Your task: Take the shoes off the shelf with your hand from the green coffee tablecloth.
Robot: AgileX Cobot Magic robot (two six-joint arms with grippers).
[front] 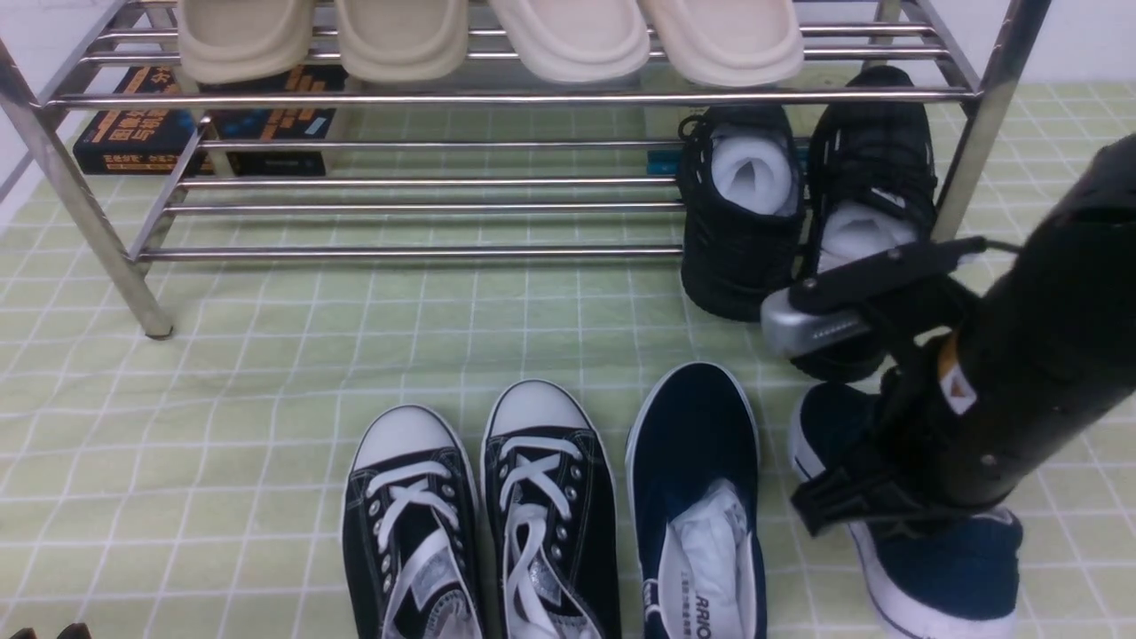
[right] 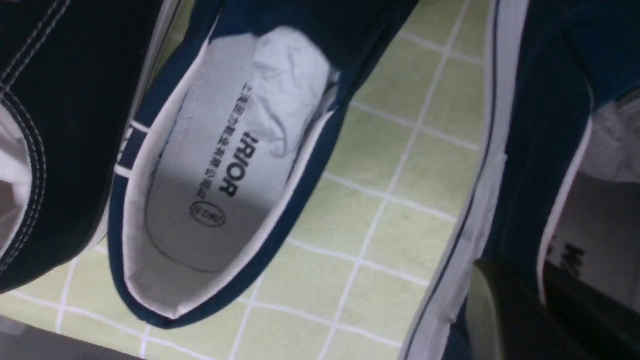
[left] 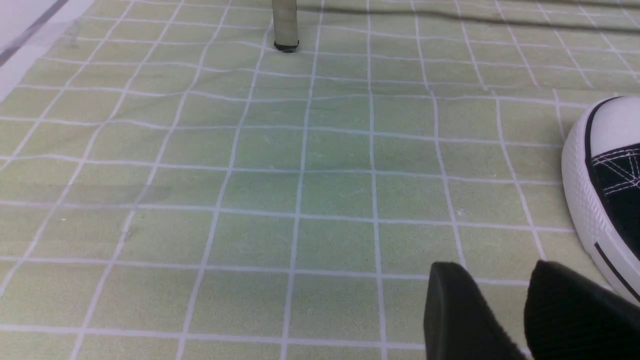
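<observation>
Near, right jaws: pinching the side wall of one navy shoe (front: 941, 550), one finger (right: 500, 320) outside the wall and the other inside. Both are blurred and cut off by the frame edge in the wrist view. From the front, the right arm (front: 1047, 355) covers the grip and most of the shoe's opening. Cannot tell whether the sole rests on the green checked cloth (front: 266, 399) or hangs just clear of it.

Just left of these jaws: second navy shoe (front: 692, 426), flat on the cloth, paper stuffed in the toe, insole print half hidden, heel cut off.

Further left: lace-up sneakers (front: 546, 479), black and white, heels out of frame.

Left jaws: spread, nothing between the fingers (left: 460, 315), low over bare cloth; only the tips show. One sneaker toe lies just beside them. Ahead stands one leg of the metal rack (left: 285, 25), top cut off.

Beyond the right jaws: black mesh sneakers (front: 741, 240) at the rack's lower tier, heels past the front bar, one partly behind the arm.

Farthest: cream slippers (front: 568, 35) on the top tier, cropped; a dark box (front: 133, 133) behind the rack, print unreadable.
</observation>
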